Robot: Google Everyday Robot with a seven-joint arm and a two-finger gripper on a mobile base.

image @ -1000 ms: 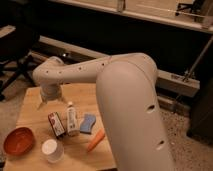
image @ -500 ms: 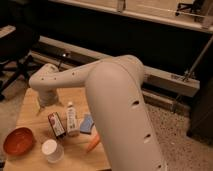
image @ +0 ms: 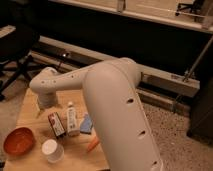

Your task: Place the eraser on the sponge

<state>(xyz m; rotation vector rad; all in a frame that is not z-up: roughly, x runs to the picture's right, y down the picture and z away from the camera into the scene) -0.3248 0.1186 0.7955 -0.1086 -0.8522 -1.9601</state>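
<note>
The eraser (image: 56, 124), a dark flat block with a pale label, lies on the wooden table (image: 30, 112) left of centre. To its right, past a whitish tube (image: 71, 119), sits the blue sponge (image: 86, 124), partly covered by my big white arm (image: 115, 110). The arm bends down at the table's back left, and the gripper (image: 43, 109) hangs there well above the wood, behind and to the left of the eraser. It holds nothing that I can see.
An orange bowl (image: 19, 141) and a white cup (image: 51, 150) stand at the table's front left. A carrot (image: 92, 145) lies in front of the sponge. Dark chairs stand to the left, and a low ledge runs behind the table.
The wrist and gripper have shifted left and lower towards the table's back left. The eraser, tube and sponge lie where they were.
</note>
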